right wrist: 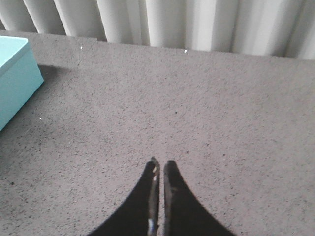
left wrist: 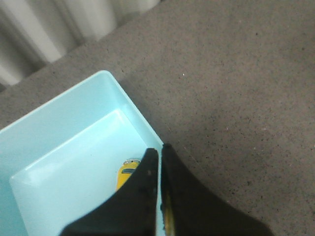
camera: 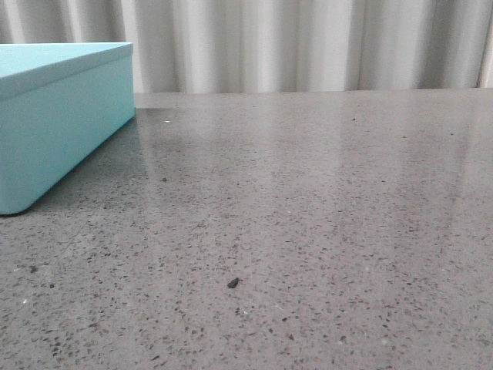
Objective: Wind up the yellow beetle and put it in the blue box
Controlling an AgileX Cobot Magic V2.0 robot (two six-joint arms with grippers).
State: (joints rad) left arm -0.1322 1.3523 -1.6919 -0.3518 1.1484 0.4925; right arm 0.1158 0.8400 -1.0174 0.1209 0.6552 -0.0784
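Observation:
The blue box (camera: pixel 62 116) stands at the table's far left; it also shows in the left wrist view (left wrist: pixel 64 162) and at the edge of the right wrist view (right wrist: pixel 15 78). The yellow beetle (left wrist: pixel 126 173) lies on the box floor near the right wall, partly hidden behind my left fingers. My left gripper (left wrist: pixel 159 149) is shut and empty, above the box's rim. My right gripper (right wrist: pixel 161 164) is shut and empty above bare table. Neither gripper shows in the front view.
The grey speckled table (camera: pixel 308 216) stretches right of the box. A small dark speck (camera: pixel 233 283) lies on it near the front. A pleated pale curtain (camera: pixel 308 38) hangs behind the table's far edge.

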